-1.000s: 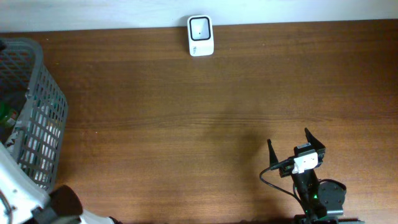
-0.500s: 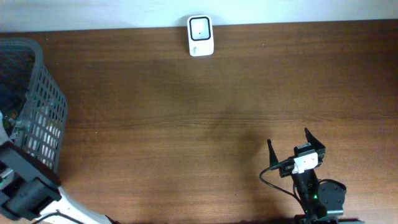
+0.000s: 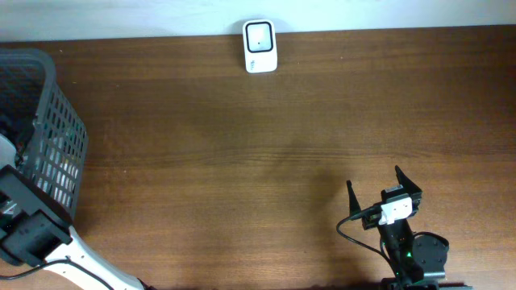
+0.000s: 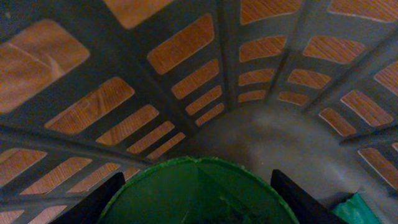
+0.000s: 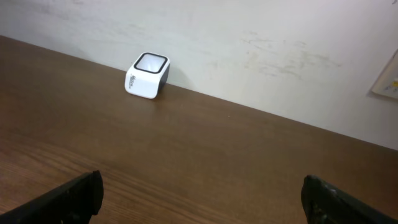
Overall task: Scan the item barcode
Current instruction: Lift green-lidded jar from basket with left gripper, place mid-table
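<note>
L gripper (image 4: 198,205) shifted over basket (image 4: 280,137), green item (image 4: 198,183) btwn fingers (image 4: 93,206)

Grey basket (image 3: 48,137), grn item (image 4: 199,193), wht scanner (image 3: 260,47), brn woodgrain tbl (image 3: 242,161).

The left arm (image 3: 32,229) is seen at the near left edge of the overhead view. Its white link is bent up from the bottom border and its black wrist block is pointed to the left. The left tool (image 4: 196,196) itself is hidden from above. In the left wrist view its two dark fingers (image 4: 93,202) are held well apart and pointed downward; they are pressed on the green item.

The right arm (image 3: 407,250) is folded at the near right side. The right tool (image 3: 375,184) is held low over the counter, pointed to the far edge, with the jaws spread wide and nothing between them.
</note>
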### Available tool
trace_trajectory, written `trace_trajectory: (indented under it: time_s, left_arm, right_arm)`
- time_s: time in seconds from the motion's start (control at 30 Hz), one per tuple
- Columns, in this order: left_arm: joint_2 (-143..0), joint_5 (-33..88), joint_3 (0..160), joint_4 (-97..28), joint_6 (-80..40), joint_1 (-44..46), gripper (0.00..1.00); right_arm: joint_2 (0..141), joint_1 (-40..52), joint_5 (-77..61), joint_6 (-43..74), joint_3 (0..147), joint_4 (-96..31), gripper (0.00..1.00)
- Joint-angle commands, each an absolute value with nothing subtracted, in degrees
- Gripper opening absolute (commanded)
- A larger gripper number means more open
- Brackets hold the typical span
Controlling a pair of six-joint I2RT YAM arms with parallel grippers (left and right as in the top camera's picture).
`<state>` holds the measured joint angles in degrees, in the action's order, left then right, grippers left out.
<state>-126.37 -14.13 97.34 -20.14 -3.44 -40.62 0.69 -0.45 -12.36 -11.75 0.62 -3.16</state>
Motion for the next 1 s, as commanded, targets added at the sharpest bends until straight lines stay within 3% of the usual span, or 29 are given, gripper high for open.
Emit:
trace_trajectory:
  time_s: [0.0, 0.33, 0.47, 0.7, 0.8, 0.97]
  left_arm:
    - [-125.6, -14.02, 97.21, -21.12, -2.98, -40.51, 0.55]
    - [-90.26, -5.15, 97.21, -24.95, -3.25, -33.95, 0.54]
    - [-78.13, -3.79, 97.21, -29.23, -3.84, -17.87, 0.53]
    - [-93.71, -3.79, 97.12, -46.44, -13.78, 12.38, 0.49]
    - [-106.02, -3.81, 96.99, -46.98, -15.88, 21.37, 0.48]
    - [-121.1, -3.16, 96.99, -39.33, -22.11, 28.99, 0.5]
  right_arm:
    - [0.36, -0.73, -13.06, -11.33, 0.32, -3.44, 0.98]
    - [0.36, -0.73, -13.06, -11.33, 0.32, -3.44, 0.98]
    - [0.36, -0.73, -13.06, -11.33, 0.32, -3.44, 0.98]
    - [0.36, -0.73, -13.06, -11.33, 0.32, -3.44, 0.98]
    - [0.36, -0.73, -13.06, -11.33, 0.32, -3.44, 0.98]
    - [0.36, -0.73, -13.08, -11.33, 0.32, -3.44, 0.98]
